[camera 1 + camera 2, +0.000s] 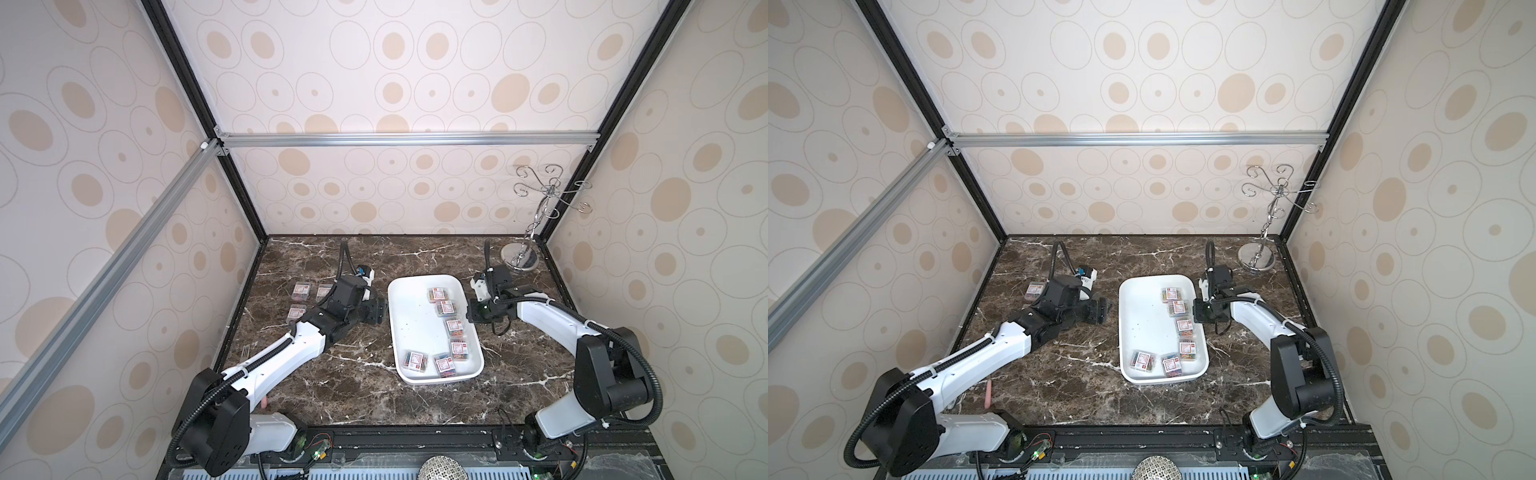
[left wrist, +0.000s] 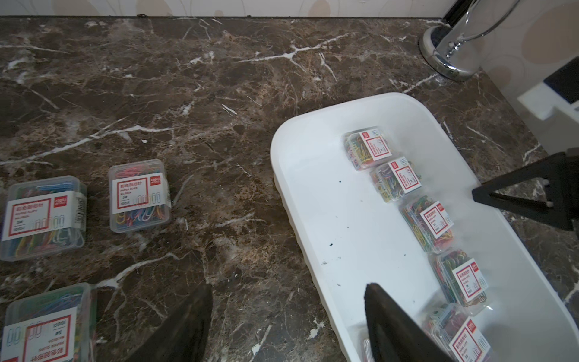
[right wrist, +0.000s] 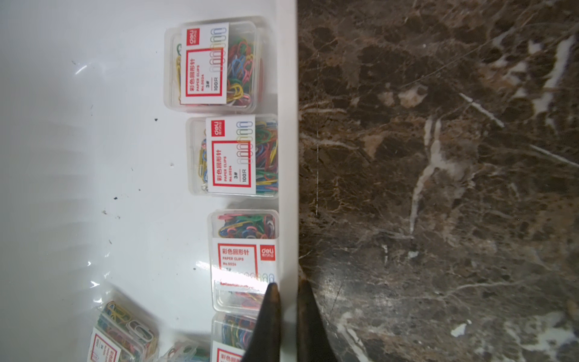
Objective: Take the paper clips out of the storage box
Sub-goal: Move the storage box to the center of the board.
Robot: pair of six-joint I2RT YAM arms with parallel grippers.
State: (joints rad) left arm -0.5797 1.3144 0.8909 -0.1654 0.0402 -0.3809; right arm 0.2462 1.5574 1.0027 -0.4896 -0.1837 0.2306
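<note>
Marble table: at 9 o'clock of the tray, three clip boxes lie on it. Left gripper hangs half-wide and empty, just outside the tray's 9 o'clock rim. Six clip boxes sit inside the tray, four along the 3 o'clock wall and two at 6. Right gripper is pinched on the 3 o'clock rim. Stand at 1 o'clock.

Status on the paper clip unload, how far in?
Done: three paper clip boxes sit on the marble table. In hand: none; left end effector open, right end effector pinching the storage box rim. Left: six paper clip boxes inside it.
</note>
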